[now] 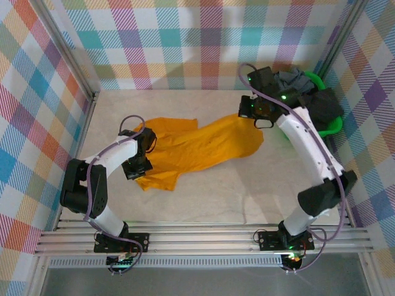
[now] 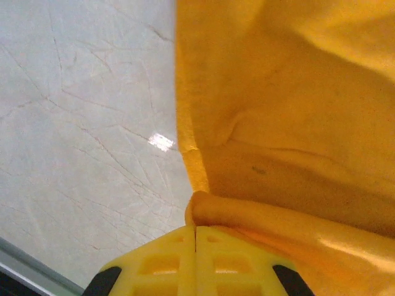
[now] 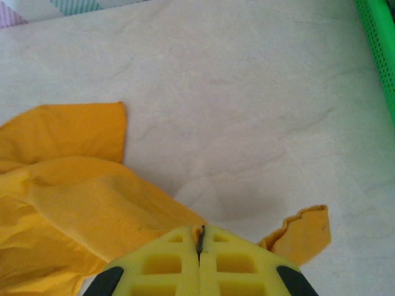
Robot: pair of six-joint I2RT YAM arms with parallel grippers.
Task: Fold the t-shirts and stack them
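A mustard-orange t-shirt (image 1: pixel 203 148) lies stretched across the middle of the pale table, rumpled and partly doubled over. My left gripper (image 1: pixel 147 147) sits at its left end. In the left wrist view that gripper (image 2: pixel 195 229) is shut, pinching a rolled fold of the orange cloth (image 2: pixel 284 123). My right gripper (image 1: pixel 258 117) is at the shirt's far right edge. In the right wrist view it (image 3: pixel 200 233) is shut on a thin edge of the orange cloth (image 3: pixel 80 203), lifted well off the table. A grey t-shirt (image 1: pixel 289 79) and a dark charcoal t-shirt (image 1: pixel 324 105) lie bunched in the basket.
A green plastic basket (image 1: pixel 315 77) stands at the back right corner; its rim (image 3: pixel 378 43) is near the right gripper. Plaid walls close in the table on three sides. Bare table (image 1: pixel 210 203) lies in front of the shirt, and a metal rail runs along the near edge.
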